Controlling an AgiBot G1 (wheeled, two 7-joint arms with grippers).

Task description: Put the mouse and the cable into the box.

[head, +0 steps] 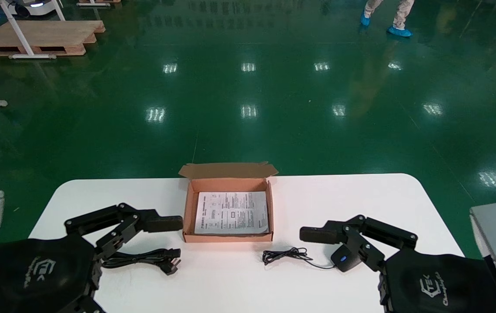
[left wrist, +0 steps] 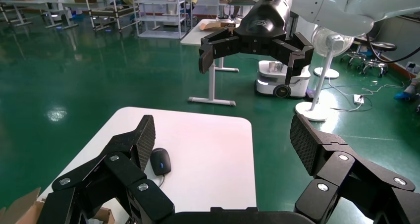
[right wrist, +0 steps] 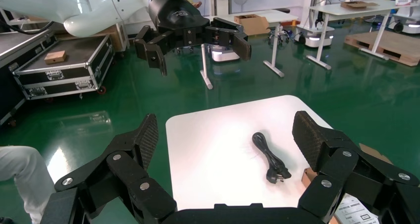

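Beneath the right jaws, the mouse [head: 344, 258]; beneath the left jaws, cable [head: 143, 259].

One box [head: 228, 237], one leaflet [head: 232, 213], one mouse [head: 343, 258], one cable [head: 141, 259], one left end effector [left wrist: 223, 137], one right end effector [right wrist: 224, 130]

Colours: brown cardboard box [head: 227, 237]; white paper sheet [head: 232, 213], black print; black plastic mouse [head: 344, 258], blue dot; black coiled cable [head: 141, 258]; white rounded table [head: 317, 204]

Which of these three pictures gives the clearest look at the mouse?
The left wrist view: the mouse lies whole on the white table, nothing covering it. In the head view the right tool partly overlaps it, though its cord shows there. The right wrist view misses it.
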